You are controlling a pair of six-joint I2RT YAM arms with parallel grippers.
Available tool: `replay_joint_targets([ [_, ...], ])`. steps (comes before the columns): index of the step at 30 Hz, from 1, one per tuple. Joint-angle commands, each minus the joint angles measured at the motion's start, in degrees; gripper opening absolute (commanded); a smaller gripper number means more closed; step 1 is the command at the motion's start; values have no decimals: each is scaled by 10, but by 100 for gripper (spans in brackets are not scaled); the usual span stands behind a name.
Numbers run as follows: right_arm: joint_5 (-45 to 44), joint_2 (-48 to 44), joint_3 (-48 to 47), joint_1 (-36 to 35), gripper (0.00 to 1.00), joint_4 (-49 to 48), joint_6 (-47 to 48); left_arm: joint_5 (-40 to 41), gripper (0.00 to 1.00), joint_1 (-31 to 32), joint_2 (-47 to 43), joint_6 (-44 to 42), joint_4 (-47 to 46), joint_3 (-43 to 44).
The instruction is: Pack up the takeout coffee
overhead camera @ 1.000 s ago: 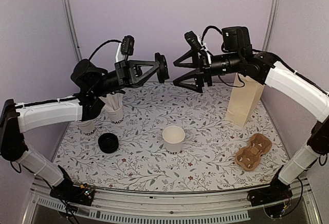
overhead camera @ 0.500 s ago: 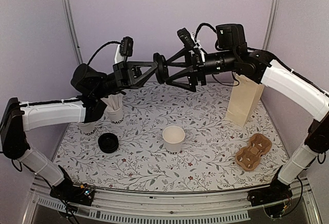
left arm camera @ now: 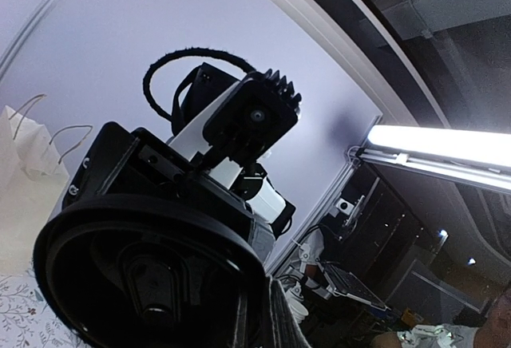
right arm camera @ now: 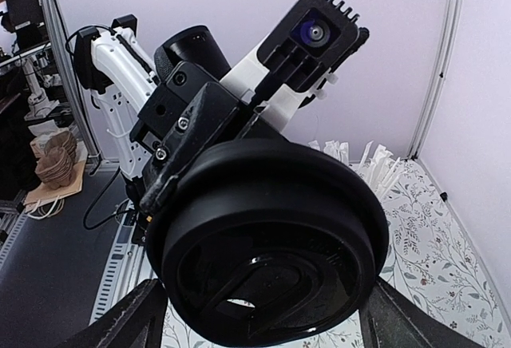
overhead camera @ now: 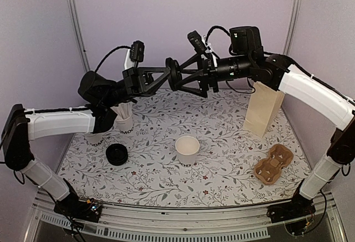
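High above the table (overhead camera: 222, 136), the left gripper (overhead camera: 165, 75) pinches a black lid (overhead camera: 173, 74) by its rim, presenting it to the right gripper (overhead camera: 188, 79) – jaws spread around it, unclosed, seemingly a handover – while the white paper cup (overhead camera: 187, 150) stands lidless below, mid-table.

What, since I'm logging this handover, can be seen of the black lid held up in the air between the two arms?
The black lid is a round, glossy plastic disc with a raised rim and a moulded recess holding a small sip opening. It stands on edge high in the air, pinched at its rim by the shut left gripper. The open right gripper has one finger on either side of it; whether they touch it cannot be told.
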State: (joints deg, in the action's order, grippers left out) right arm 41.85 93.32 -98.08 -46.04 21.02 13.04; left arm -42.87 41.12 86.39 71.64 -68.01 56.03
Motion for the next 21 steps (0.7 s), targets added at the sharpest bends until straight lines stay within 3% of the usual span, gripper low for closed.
replay_joint_targets([
  [1,-10,4,-23,-6,84,-17,-21,5,5,-6,8,6,-18,-7],
  [7,-26,2,-20,-6,74,-18,-27,8,6,-6,10,4,-14,-9],
  [12,-37,-4,-3,-6,66,-18,-18,12,27,-6,-2,-25,23,-11],
  [15,-50,-10,17,-5,65,-18,-14,26,43,-6,-24,-66,91,-15],
  [17,-58,-22,39,2,65,-17,-8,41,47,-6,-49,-109,164,-17],
  [21,-62,-59,119,54,65,-16,2,127,58,4,-106,-229,382,-24],
])
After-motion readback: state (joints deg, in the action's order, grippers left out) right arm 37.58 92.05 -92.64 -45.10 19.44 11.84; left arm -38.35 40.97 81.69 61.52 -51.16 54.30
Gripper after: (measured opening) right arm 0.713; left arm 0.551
